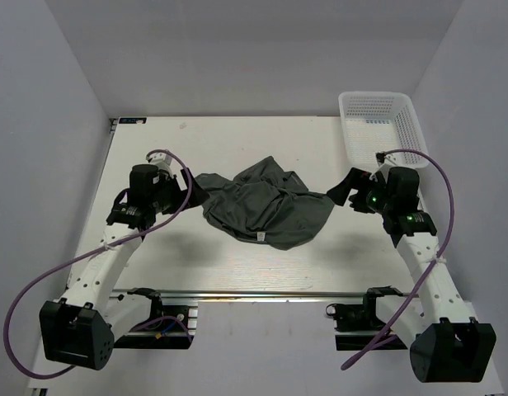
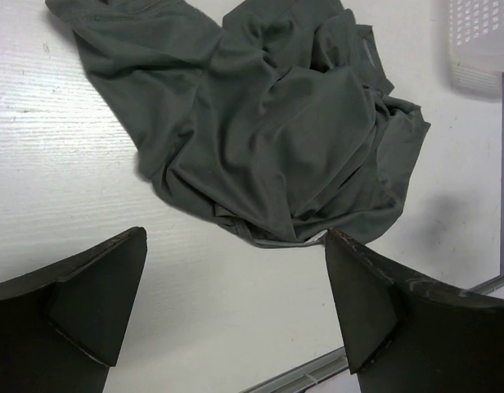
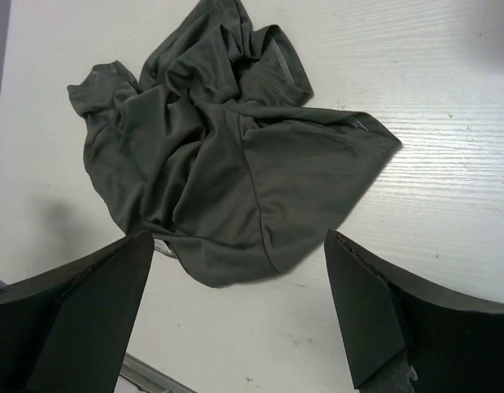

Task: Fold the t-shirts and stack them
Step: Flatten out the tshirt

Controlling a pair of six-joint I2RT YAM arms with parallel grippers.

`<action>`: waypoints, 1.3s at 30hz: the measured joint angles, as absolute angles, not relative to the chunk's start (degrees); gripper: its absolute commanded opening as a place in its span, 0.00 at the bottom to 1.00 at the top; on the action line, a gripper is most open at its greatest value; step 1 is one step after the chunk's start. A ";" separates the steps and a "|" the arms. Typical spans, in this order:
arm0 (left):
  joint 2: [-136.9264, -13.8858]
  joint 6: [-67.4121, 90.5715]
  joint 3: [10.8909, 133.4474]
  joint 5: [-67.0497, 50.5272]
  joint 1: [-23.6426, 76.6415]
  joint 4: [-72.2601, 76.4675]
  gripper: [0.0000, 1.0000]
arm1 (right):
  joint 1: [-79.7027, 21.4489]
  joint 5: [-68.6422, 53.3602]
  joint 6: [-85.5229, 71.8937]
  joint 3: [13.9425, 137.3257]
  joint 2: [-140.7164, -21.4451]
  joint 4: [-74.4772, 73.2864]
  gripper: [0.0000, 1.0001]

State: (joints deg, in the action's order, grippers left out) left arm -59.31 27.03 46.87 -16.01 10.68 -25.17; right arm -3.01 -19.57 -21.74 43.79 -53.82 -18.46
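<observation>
One dark grey-green t-shirt (image 1: 264, 203) lies crumpled in a heap in the middle of the table; it also shows in the left wrist view (image 2: 268, 123) and the right wrist view (image 3: 227, 155). Its light neck tag (image 1: 260, 238) peeks out at the near edge. My left gripper (image 1: 194, 189) is open and empty just left of the heap; its fingers (image 2: 96, 295) stand wide apart above bare table. My right gripper (image 1: 343, 191) is open and empty just right of the heap, its fingers (image 3: 375, 315) also wide apart, near the shirt's edge.
A white plastic mesh basket (image 1: 384, 125) stands at the back right corner; its corner shows in the left wrist view (image 2: 481, 41). A metal rail (image 1: 254, 294) runs along the table's near edge. Grey walls enclose the table on three sides.
</observation>
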 measured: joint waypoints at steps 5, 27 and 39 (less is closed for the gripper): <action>-62.92 27.53 45.34 -15.81 10.68 -24.91 1.00 | -3.01 -16.62 -23.66 41.80 -53.34 -16.32 0.90; -86.41 27.83 45.10 -13.15 10.85 -16.84 0.97 | -3.64 -15.38 -25.30 41.91 -80.86 -10.44 0.85; -95.57 28.03 48.01 -17.08 13.80 -9.98 0.12 | -9.41 -22.09 -25.43 44.97 -93.73 -4.80 0.32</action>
State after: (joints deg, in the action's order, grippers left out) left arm -95.57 28.03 48.01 -17.08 13.80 -9.98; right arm -9.41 -22.09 -25.43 44.97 -93.73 -4.80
